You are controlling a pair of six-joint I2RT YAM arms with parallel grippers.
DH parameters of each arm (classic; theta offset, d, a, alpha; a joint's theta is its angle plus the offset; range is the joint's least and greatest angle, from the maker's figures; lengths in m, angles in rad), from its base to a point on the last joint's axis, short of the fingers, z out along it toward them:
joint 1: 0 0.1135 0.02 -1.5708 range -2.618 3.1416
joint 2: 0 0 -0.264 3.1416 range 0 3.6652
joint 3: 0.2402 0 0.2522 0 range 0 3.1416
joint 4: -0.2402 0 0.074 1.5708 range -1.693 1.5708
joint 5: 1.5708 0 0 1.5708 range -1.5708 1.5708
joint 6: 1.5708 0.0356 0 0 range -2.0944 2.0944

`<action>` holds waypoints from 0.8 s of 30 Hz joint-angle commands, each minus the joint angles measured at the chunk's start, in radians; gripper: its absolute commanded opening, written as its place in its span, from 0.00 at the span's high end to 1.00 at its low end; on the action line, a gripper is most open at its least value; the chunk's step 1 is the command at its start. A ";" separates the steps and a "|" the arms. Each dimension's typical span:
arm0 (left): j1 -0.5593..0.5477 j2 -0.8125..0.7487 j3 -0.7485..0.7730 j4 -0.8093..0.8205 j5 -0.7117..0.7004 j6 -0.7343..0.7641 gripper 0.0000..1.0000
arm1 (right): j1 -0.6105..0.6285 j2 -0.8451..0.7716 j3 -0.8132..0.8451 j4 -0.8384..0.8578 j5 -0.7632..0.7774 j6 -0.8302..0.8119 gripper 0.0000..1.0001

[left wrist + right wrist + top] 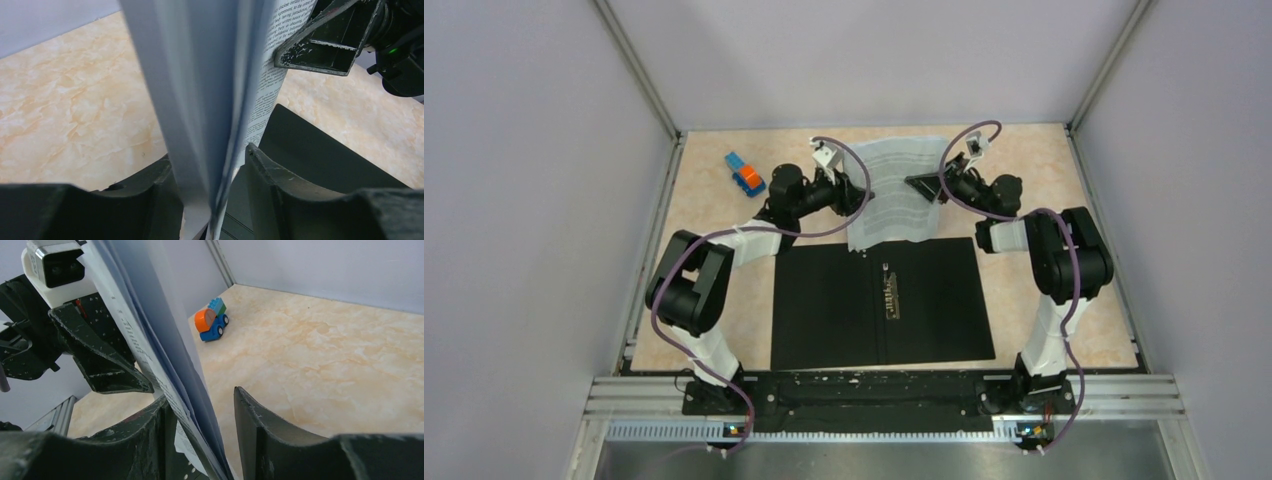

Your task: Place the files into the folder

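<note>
The files (899, 190) are white printed sheets standing on their lower edge, bowed, at the far edge of the folder (824, 300). The folder lies open and flat, black inside up, with its metal clip (890, 290) along the spine. My left gripper (861, 193) brackets the sheets' left edge and my right gripper (924, 186) their right edge. In the left wrist view the files (200, 75) pass between the spread jaws of the left gripper (208, 155), with a gap on the right. In the right wrist view the files (145, 325) pass between the fingers of the right gripper (199, 395).
A small blue-and-orange toy block (745, 174) sits on the marble-patterned tabletop at the far left, also visible as the toy block (211, 320). Grey walls enclose the table on three sides. The arms' bases stand at the near edge in front of the folder.
</note>
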 commanded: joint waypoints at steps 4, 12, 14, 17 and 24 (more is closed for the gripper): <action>-0.018 -0.032 0.014 0.039 0.018 0.038 0.72 | 0.009 -0.066 0.001 0.014 0.014 -0.040 0.62; -0.012 -0.024 0.151 0.009 -0.089 0.192 1.00 | 0.003 -0.090 0.142 -0.113 0.048 -0.123 0.89; -0.006 -0.022 0.180 0.011 -0.093 0.192 1.00 | 0.002 -0.099 0.167 -0.139 0.061 -0.142 0.90; -0.007 -0.018 0.195 0.014 -0.065 0.196 1.00 | 0.002 -0.104 0.192 -0.156 0.058 -0.149 0.75; -0.007 0.064 0.121 0.191 -0.052 0.252 1.00 | 0.002 -0.060 0.191 -0.141 0.051 -0.137 0.50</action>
